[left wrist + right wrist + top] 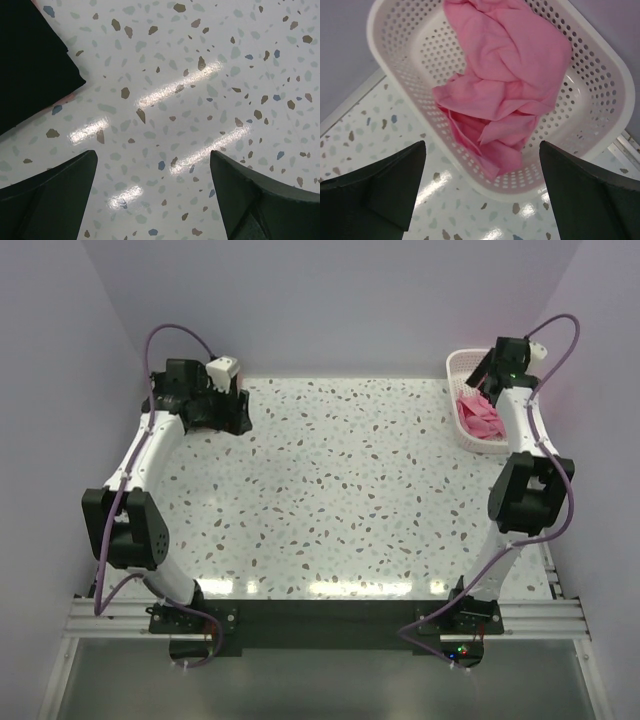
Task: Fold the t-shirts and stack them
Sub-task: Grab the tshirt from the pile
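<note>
From above, the left fingers [222, 410] hang at 11 o'clock over the counter [340, 490]. The right fingers [488, 375] are over the white basket [458, 365] at 1 o'clock — likely poised to fetch the pink t-shirt [478, 418] crumpled inside.

Left wrist: the fingers are spread and grip nothing. The black t-shirt [30, 60] is a flat folded slab at 10 o'clock, probably the stack's top.

Right wrist: these fingers are released too — the pink one lies bunched, creased and unfolded, filling the basket's middle.
</note>
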